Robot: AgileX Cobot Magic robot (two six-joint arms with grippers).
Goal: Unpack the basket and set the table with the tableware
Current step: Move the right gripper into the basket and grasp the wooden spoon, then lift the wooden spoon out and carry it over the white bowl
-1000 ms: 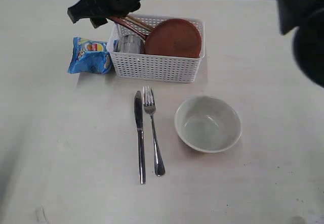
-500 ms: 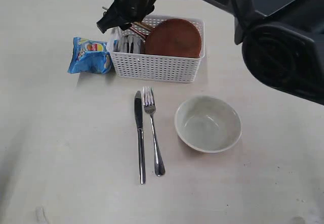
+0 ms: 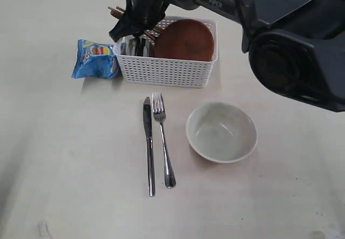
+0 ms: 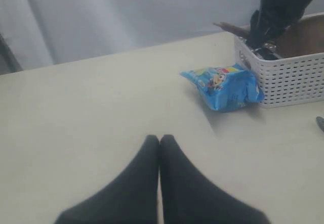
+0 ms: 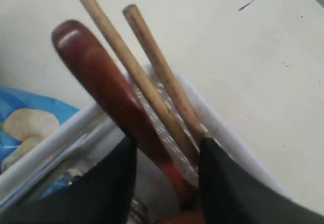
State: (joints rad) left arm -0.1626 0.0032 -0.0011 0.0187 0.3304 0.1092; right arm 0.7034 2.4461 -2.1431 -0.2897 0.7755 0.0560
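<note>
A small blue crinkled foil crisp bag [image 3: 95,59] lies flat, printed face up, just left of the basket in the exterior view. Its print shows yellow cartoon figures and a red-and-yellow logo. In the left wrist view the bag [image 4: 223,86] looks puffed and creased. A blue corner printed with pale crisps [image 5: 20,123] shows in the right wrist view. A plain grey backdrop [image 4: 126,16] stands behind.

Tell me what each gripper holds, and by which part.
Left gripper: shut, empty. Right gripper straddles the handle of the red-brown spoon; a firm grip cannot be told.
</note>
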